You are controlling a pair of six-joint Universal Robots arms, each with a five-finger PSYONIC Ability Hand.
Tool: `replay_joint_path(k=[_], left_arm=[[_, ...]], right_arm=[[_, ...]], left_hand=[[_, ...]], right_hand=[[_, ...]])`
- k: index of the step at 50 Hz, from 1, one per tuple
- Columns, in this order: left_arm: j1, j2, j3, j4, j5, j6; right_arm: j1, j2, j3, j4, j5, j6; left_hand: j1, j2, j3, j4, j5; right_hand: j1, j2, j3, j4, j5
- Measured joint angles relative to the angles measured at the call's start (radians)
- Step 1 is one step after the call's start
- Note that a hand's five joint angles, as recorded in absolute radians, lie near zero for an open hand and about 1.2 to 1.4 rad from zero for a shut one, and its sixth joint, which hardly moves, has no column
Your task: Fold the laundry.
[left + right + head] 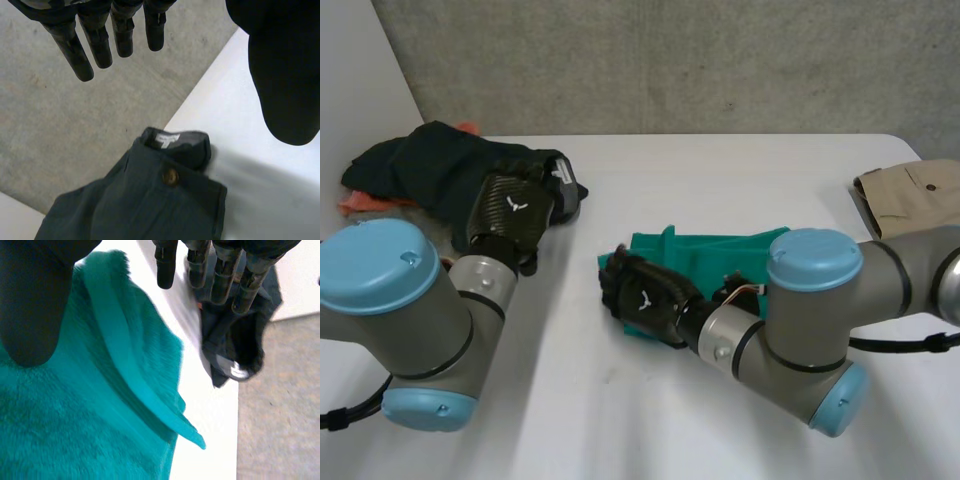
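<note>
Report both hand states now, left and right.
Left hand: open, holding nothing, above the dark garment.
Right hand: open, over the teal cloth, not gripping it.

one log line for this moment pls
left hand: open, over dark garment | right hand: open, over teal towel | khaki garment: lying apart on table

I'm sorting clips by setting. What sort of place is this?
Probably a robotics lab or test room, not a home: a white table over a grey concrete-like floor, two robot arms, and clothes set out on it: a teal cloth, a dark garment, a beige garment.
</note>
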Motion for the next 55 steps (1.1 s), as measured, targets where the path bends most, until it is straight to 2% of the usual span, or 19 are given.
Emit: replay_joint_path(k=[2,4,13,17,25,38,42,52,55], left_arm=[[0.000,0.000,0.000,0.000,0.000,0.000],[-0.034,-0.005,0.053,0.003,0.000,-0.021],[-0.146,-0.083,0.232,-0.004,0.000,-0.126],[-0.198,-0.156,0.314,-0.013,0.011,-0.172],[-0.270,-0.333,0.457,-0.044,0.076,-0.198],[-0.268,-0.568,0.628,-0.097,0.099,-0.184],[-0.260,-0.607,0.669,-0.121,0.075,-0.166],[-0.180,-0.598,0.691,-0.150,-0.132,-0.009],[-0.176,-0.569,0.660,-0.149,-0.147,0.011]], right_arm=[[0.000,0.000,0.000,0.000,0.000,0.000],[-0.060,-0.103,0.025,0.000,0.030,0.177],[-0.269,-0.329,0.149,0.011,0.051,0.688],[-0.361,-0.374,0.223,0.016,0.050,0.776],[-0.484,-0.381,0.350,0.017,0.049,0.754],[-0.520,-0.333,0.421,0.013,0.081,0.673],[-0.522,-0.327,0.429,0.011,0.092,0.662],[-0.520,-0.325,0.454,0.003,0.104,0.636],[-0.520,-0.325,0.455,0.002,0.106,0.631]], left_hand=[[0.000,0.000,0.000,0.000,0.000],[0.000,0.000,0.000,0.000,0.000],[0.001,0.000,0.000,0.000,0.000],[0.001,0.000,0.000,0.000,0.000],[0.004,0.002,0.002,0.002,0.003],[0.008,0.009,0.005,0.009,0.003],[0.070,0.045,0.045,0.057,0.049],[0.073,0.054,0.054,0.065,0.056],[0.073,0.054,0.054,0.065,0.056]], right_hand=[[0.000,0.000,0.000,0.000,0.000],[0.000,-0.001,-0.004,0.000,-0.002],[0.000,-0.001,-0.004,0.000,-0.002],[0.000,-0.001,-0.004,0.000,-0.002],[0.000,-0.001,-0.004,0.000,-0.002],[0.022,0.049,0.065,0.041,0.040],[0.034,0.065,0.078,0.059,0.050],[0.106,0.115,0.147,0.126,0.111],[0.120,0.129,0.162,0.142,0.125]])
